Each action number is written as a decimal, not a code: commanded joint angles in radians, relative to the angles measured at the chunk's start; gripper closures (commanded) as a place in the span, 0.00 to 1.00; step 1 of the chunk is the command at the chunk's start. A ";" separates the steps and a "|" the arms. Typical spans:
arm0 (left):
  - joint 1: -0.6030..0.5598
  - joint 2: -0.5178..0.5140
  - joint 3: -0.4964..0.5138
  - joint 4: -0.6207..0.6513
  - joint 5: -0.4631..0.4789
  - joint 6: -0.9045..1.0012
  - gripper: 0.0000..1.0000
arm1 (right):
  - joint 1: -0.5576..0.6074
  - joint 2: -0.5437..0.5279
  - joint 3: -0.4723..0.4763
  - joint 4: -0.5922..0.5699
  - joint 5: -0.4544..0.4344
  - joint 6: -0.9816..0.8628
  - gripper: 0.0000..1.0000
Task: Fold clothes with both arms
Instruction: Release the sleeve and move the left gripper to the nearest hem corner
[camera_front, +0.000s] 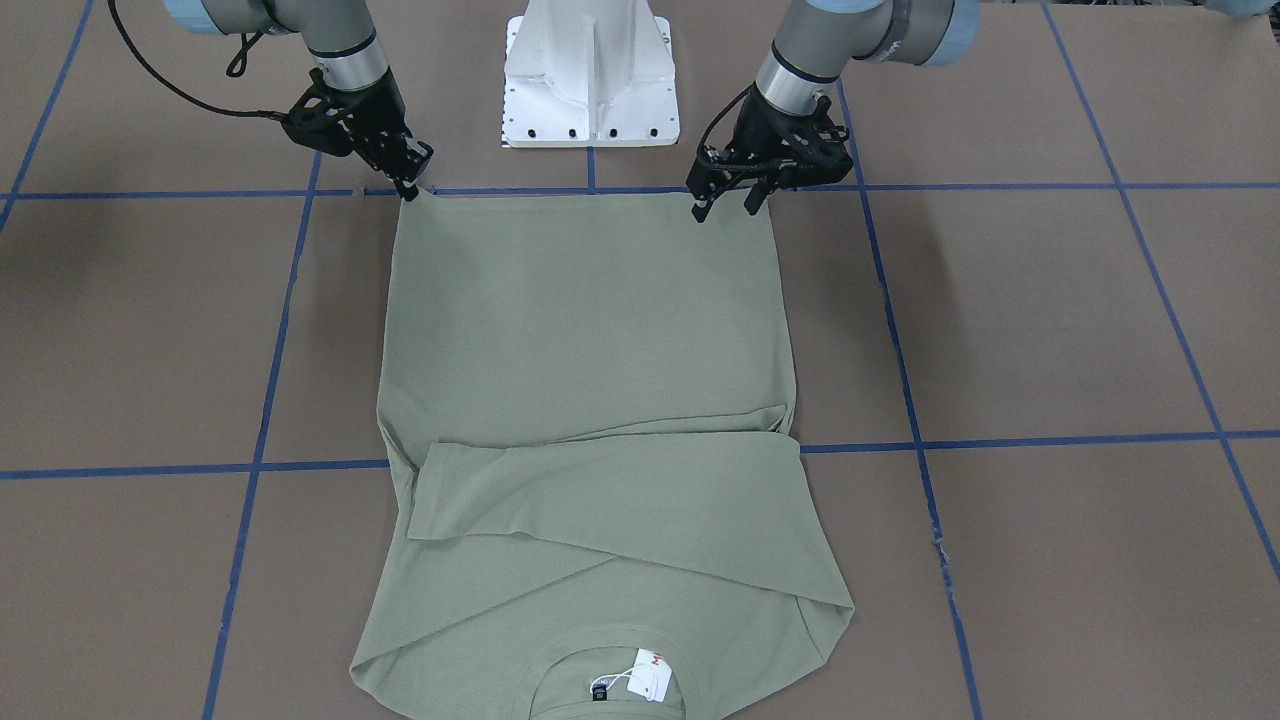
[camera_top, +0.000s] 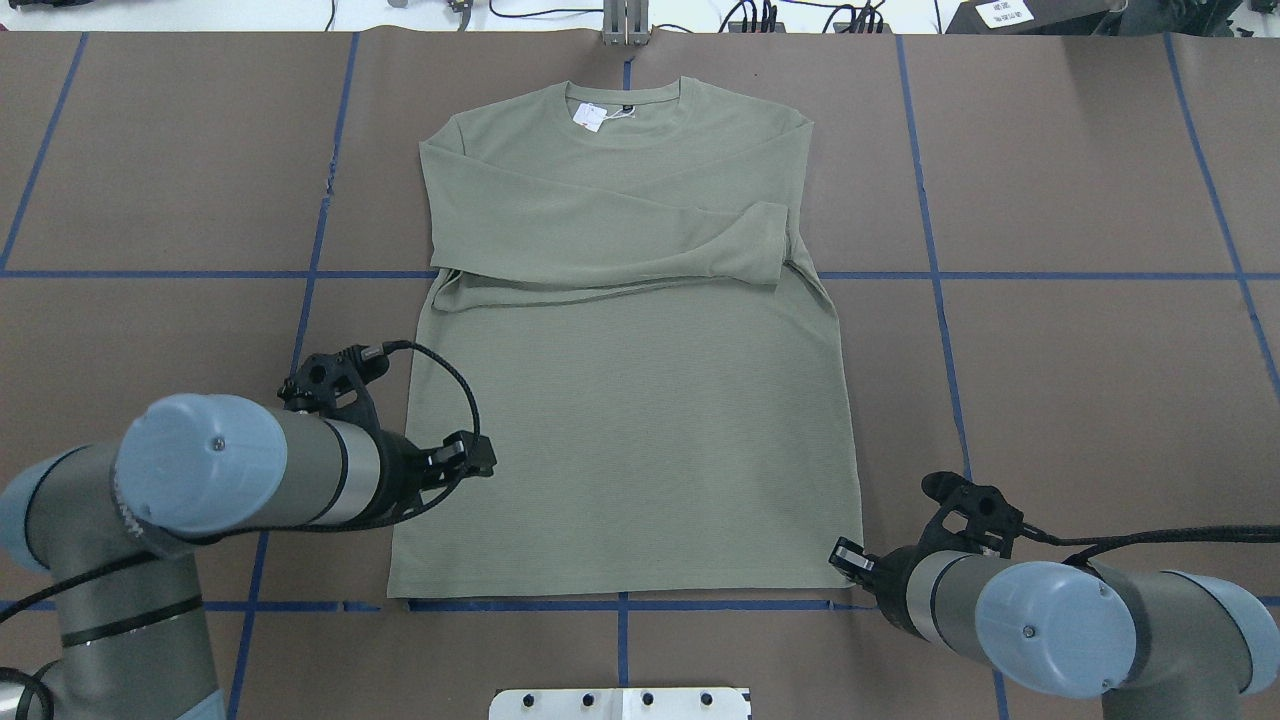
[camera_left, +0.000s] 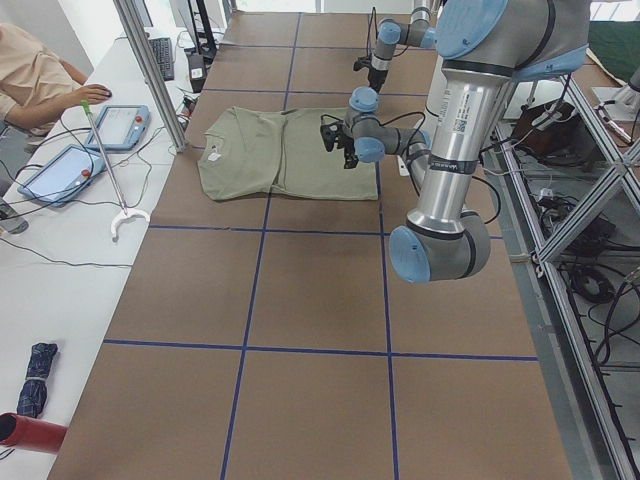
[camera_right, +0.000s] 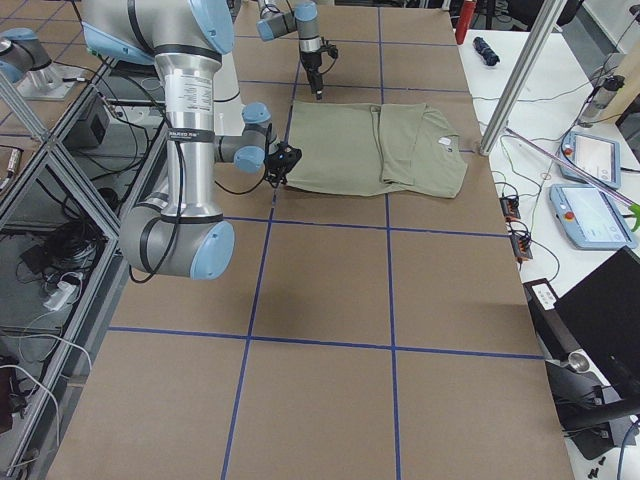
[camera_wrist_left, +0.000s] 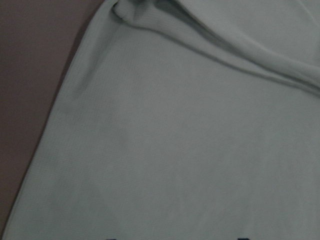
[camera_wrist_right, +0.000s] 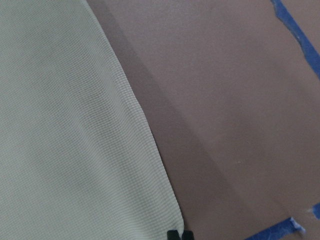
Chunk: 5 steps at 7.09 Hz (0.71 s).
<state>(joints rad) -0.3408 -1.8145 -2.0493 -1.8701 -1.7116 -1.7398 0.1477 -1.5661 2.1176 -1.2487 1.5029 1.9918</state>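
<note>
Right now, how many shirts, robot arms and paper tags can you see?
Green shirt: 1
Robot arms: 2, the left arm and the right arm
White paper tag: 1
Total: 4

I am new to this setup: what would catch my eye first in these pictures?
A sage-green long-sleeved knit shirt lies flat on the brown blue-taped table, sleeves folded across its chest, white paper hang tag at the collar. The black right end effector is at one hem corner; the black left end effector hangs open over the shirt's other side.
</note>
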 joint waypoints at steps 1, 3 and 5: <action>0.112 0.064 -0.019 0.038 0.089 -0.068 0.15 | 0.001 0.000 0.002 0.000 0.000 0.001 1.00; 0.180 0.106 -0.015 0.038 0.119 -0.122 0.21 | 0.006 0.000 0.004 0.000 0.000 0.001 1.00; 0.206 0.110 -0.011 0.043 0.173 -0.124 0.23 | 0.007 -0.009 0.016 0.002 0.000 0.001 1.00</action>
<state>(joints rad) -0.1479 -1.7079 -2.0619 -1.8307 -1.5635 -1.8605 0.1546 -1.5687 2.1283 -1.2483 1.5033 1.9926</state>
